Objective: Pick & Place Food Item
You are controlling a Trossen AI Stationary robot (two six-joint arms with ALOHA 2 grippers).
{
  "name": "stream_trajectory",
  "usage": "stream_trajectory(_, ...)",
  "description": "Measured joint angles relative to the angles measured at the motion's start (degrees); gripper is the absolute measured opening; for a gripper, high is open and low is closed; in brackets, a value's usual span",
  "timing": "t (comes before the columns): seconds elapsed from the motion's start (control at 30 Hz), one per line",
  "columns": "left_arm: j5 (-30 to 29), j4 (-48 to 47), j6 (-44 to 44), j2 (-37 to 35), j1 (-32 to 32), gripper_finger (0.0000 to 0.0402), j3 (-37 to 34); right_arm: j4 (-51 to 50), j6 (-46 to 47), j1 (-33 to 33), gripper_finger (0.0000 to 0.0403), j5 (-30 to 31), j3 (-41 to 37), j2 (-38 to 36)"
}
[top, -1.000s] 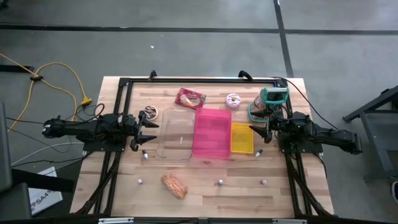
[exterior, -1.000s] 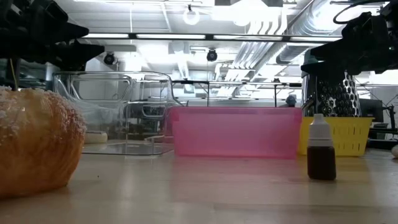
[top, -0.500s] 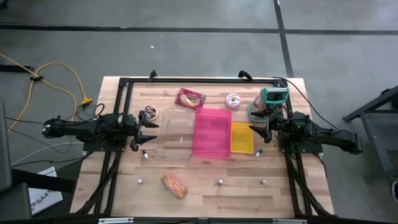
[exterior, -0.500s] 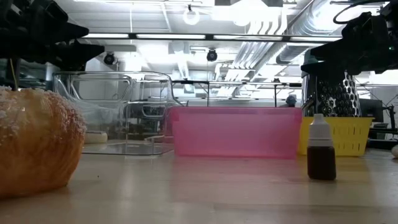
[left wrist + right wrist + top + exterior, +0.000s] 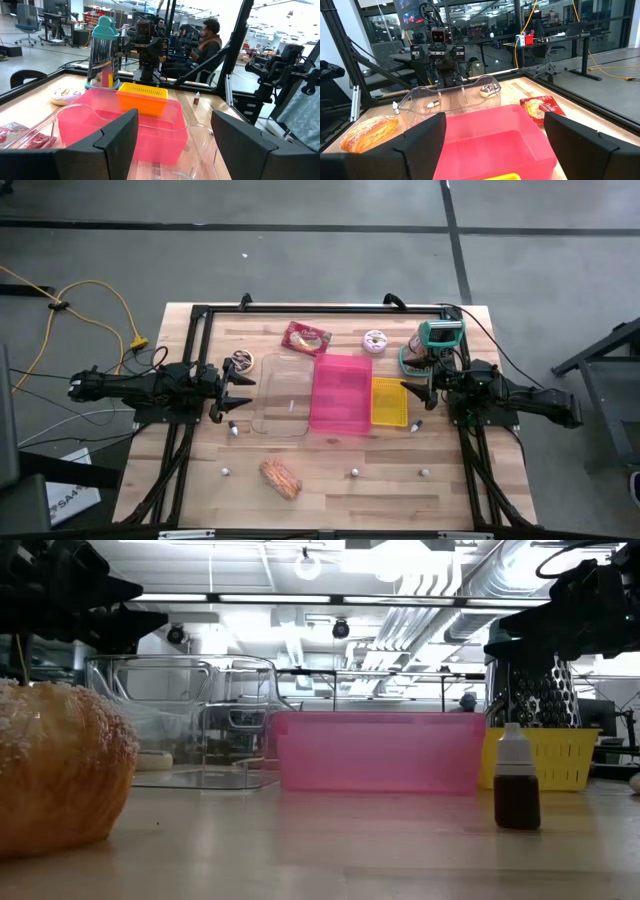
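High view: we see the left gripper [image 5: 238, 391] and right gripper [image 5: 412, 394] facing each other across the desk [image 5: 330, 490], the clear tray [image 5: 281, 397], pink bin [image 5: 341, 393] and yellow basket [image 5: 389, 401] between their fingers; the sugared pastry [image 5: 280, 477] lies apart, nearer the front edge.

Low view: the pastry [image 5: 55, 775] sits close to the lens.

Left wrist view: fingers [image 5: 116, 136] spread, holding nothing.

Right wrist view: fingers [image 5: 427, 134] wide, empty.
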Motion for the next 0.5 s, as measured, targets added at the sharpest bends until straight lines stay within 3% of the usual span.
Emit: stream_trajectory(0.5,0.33,-0.06,0.44,0.00,-0.10,0.0246,0.89,0.00,-0.02,-0.01,0.0325,0.01,0.00,-0.01)
